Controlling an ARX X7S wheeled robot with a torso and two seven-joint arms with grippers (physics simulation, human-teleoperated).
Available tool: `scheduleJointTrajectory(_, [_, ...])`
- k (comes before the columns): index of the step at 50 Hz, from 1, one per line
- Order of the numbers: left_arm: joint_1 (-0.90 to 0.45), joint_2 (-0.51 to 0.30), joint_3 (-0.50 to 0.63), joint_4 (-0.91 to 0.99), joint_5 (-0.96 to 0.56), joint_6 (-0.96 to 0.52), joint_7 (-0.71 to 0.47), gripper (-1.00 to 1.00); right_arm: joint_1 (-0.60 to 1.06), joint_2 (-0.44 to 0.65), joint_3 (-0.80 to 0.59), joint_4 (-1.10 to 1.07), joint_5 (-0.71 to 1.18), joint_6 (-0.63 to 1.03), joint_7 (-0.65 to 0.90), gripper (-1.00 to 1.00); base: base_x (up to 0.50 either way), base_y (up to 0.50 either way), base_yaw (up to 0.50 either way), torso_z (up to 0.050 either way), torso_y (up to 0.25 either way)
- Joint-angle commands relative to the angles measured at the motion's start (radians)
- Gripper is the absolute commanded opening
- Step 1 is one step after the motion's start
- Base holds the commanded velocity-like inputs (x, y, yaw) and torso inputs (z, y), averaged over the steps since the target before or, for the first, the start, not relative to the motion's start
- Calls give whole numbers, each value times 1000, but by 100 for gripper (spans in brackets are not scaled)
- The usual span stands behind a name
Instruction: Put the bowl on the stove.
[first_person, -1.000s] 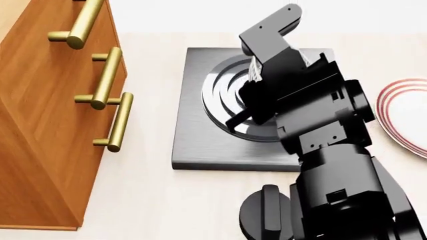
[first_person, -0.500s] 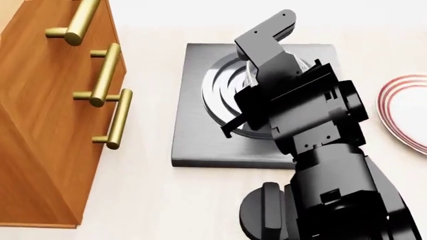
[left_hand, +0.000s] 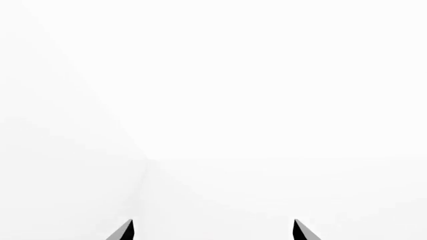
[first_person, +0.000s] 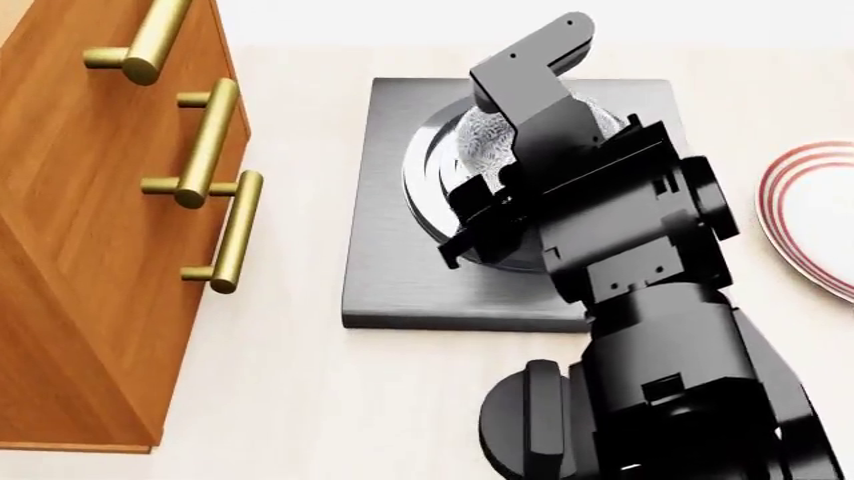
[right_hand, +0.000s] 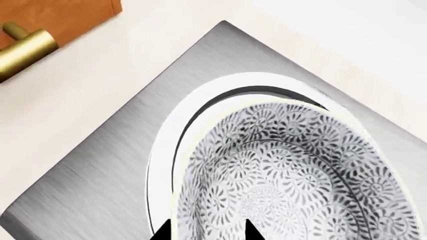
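Lighting: bright, even and diffuse throughout; edges are rendered sharp, without blur or distortion. Left wrist view: almost wholly washed out to white. Glare: pale bands are seen on the stove (first_person: 387, 280) burner rings. Shadows: a soft one is cast beside the wooden cabinet (first_person: 80, 250); otherwise faint.

The robot's black, blocky right arm (first_person: 641, 300) reaches forward from the lower right of the head view, its wrist angled toward the upper left and the right gripper (right_hand: 203, 231) pointing down. In the right wrist view, the two black fingertips (right_hand: 251, 231) stand close together, one on either side of the rim of the small white bowl with grey speckled floral pattern (right_hand: 293, 175), apparently pinching it. The left gripper (left_hand: 212, 231) shows only as two black fingertips set wide apart, with nothing between them.
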Motion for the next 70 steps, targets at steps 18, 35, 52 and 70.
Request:
scheduleJointTrajectory(18, [-7,3,0,2,-3,-5,4,100,74,58,237,1,23,-204,0,100,0,0,0,0,0])
scheduleJointTrajectory(35, [-9,2,7,5,-4,0,11,100,-305,223,584,-779,307,-9,110,100,0,0,0,0,0])
scheduleJointTrajectory(52, [-11,-1,6,6,-7,-2,14,100,-557,151,869,-1160,601,17,137,100,0,0,0,0,0])
scheduleJointTrajectory(70, [-21,-6,25,3,-3,-1,9,100,-676,37,1113,-1355,905,40,176,100,0,0,0,0,0])
